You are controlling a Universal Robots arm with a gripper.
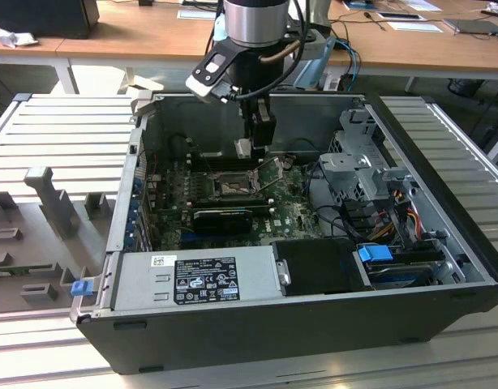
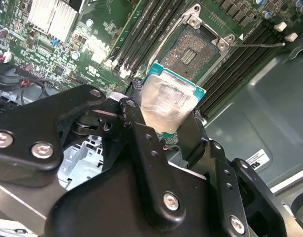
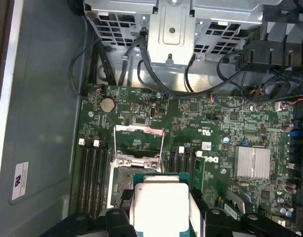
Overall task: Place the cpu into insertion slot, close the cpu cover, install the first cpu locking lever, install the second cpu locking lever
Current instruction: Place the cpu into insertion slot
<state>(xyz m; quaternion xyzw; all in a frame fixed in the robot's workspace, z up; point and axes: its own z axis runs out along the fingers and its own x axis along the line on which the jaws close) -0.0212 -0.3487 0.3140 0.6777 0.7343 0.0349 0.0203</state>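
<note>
Currently the gripper (image 1: 254, 147) is clamped on the cpu (image 2: 167, 106), gripping it by two opposite edges above the open insertion slot (image 2: 191, 54) on the motherboard inside the computer case (image 1: 257, 332). The cpu cover (image 3: 139, 159) stands raised off the slot.

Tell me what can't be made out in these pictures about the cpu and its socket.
The socket in the first wrist view: partly covered by the cpu held in the tool.
Gap between cpu and socket: too small in the exterior view.
The cpu underside: faces away in both wrist views.
</note>
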